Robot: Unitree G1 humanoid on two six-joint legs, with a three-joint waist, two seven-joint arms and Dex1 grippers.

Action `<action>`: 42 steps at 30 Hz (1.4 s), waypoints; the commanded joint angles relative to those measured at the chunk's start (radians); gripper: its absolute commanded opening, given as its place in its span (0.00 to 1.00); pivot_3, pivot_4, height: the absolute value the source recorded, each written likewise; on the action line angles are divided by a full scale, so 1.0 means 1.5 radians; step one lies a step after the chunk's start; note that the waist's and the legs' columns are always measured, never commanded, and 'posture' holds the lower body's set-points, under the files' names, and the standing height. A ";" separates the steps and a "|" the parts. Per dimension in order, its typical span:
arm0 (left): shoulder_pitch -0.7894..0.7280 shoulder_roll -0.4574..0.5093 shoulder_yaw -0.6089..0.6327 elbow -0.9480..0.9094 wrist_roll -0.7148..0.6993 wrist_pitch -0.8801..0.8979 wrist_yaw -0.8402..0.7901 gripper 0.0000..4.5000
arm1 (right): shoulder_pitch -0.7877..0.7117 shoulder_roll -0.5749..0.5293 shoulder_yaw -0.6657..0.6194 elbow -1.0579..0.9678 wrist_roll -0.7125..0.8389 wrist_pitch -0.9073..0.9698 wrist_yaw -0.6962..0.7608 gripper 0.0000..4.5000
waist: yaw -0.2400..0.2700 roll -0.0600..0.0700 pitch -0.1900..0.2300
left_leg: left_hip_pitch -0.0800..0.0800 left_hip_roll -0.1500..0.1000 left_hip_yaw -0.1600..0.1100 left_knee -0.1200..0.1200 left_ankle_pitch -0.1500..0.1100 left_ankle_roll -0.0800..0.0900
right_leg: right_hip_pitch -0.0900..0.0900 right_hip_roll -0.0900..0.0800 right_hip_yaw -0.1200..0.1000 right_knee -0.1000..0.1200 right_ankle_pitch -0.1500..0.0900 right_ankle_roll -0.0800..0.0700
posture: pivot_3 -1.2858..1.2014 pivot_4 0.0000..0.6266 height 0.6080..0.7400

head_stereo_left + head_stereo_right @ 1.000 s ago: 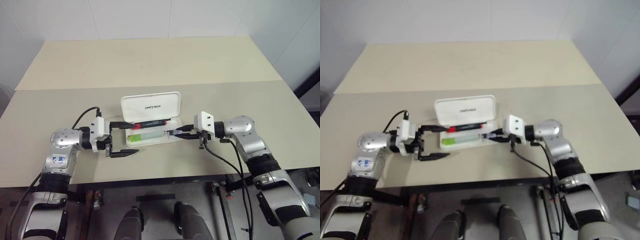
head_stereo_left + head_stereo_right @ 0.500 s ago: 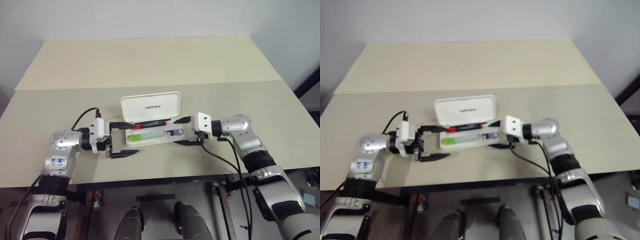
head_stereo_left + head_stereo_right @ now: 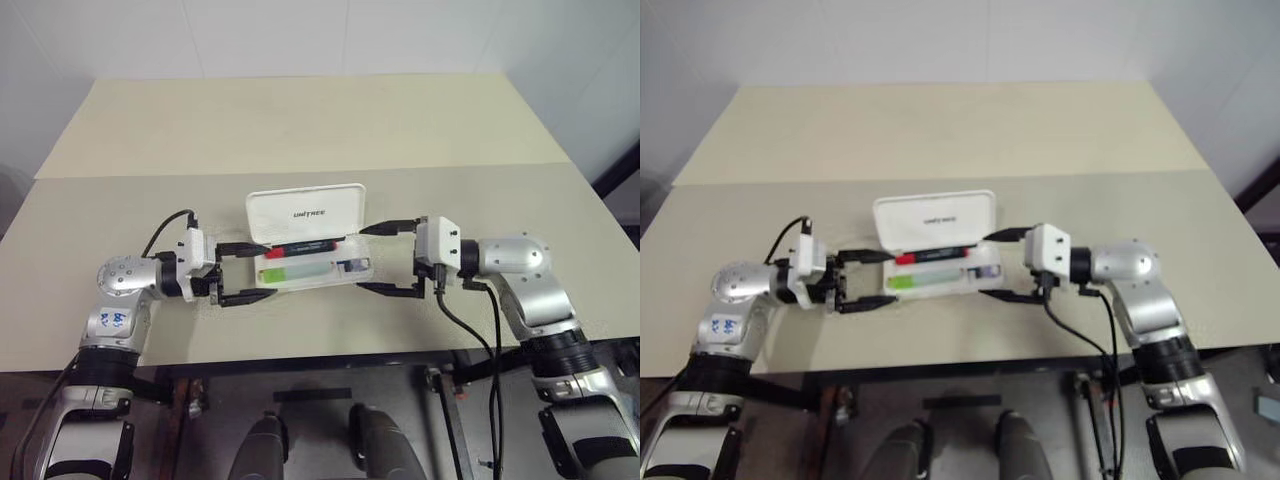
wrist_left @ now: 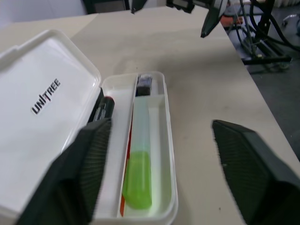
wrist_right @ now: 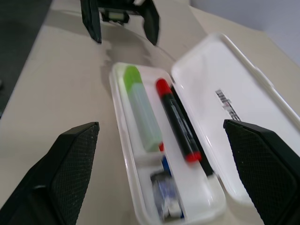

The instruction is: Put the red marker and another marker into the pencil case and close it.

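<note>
The white pencil case (image 3: pixel 305 212) lies open on the table, its lid tilted back. In its tray, the red marker (image 3: pixel 300 247) lies along the hinge side and another marker (image 3: pixel 295 271), pale green with a lime cap, lies in front of it. A small dark block (image 3: pixel 350 265) sits at the tray's right end. My left gripper (image 3: pixel 266 271) is open, with its fingers astride the case's left end. My right gripper (image 3: pixel 361 259) is open just off the case's right end, holding nothing. The left wrist view shows the green marker (image 4: pixel 138 164) and the red marker (image 4: pixel 104 107) side by side.
Two beige tables (image 3: pixel 300 130) are pushed together, with a seam running behind the case. The front edge is close below both grippers. Black cables (image 3: pixel 470 330) hang from the right wrist over that edge. A white wall stands behind.
My right gripper opened, left the small dark block in the tray's right end, and drew back to the right and upward. My left gripper's fingers narrowed slightly around the case's left end.
</note>
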 commanded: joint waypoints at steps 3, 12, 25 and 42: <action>-0.001 0.030 0.047 0.007 -0.021 0.007 0.000 0.48 | 0.053 -0.031 -0.056 -0.069 0.019 0.018 -0.045 1.00 | -0.001 0.000 0.000 | 0.000 0.001 0.000 0.000 0.000 0.000 | 0.000 0.001 0.000 0.000 0.000 0.000 | 0.52 0.24 1.00; 0.021 0.046 0.069 0.002 -0.023 0.022 0.006 0.01 | 0.056 -0.049 -0.075 -0.090 0.057 0.043 -0.038 1.00 | 0.002 0.000 0.000 | 0.001 0.001 0.000 0.000 0.000 0.000 | 0.000 0.000 0.000 0.000 0.000 0.000 | 0.52 0.24 1.00; 0.006 0.010 0.032 0.026 0.065 0.019 0.141 0.01 | 0.044 -0.044 -0.064 -0.081 0.044 0.035 -0.042 1.00 | 0.002 0.000 0.000 | 0.001 0.000 0.000 0.000 0.000 0.000 | 0.000 0.000 0.000 0.000 0.000 0.000 | 0.52 0.24 1.00; -0.102 -0.060 -0.066 0.184 0.160 -0.140 0.123 0.01 | 0.063 -0.039 -0.063 -0.138 0.047 0.064 -0.086 1.00 | 0.001 0.000 0.000 | 0.000 0.000 0.000 0.000 0.000 0.000 | 0.000 0.000 0.000 0.000 0.000 0.000 | 0.52 0.24 1.00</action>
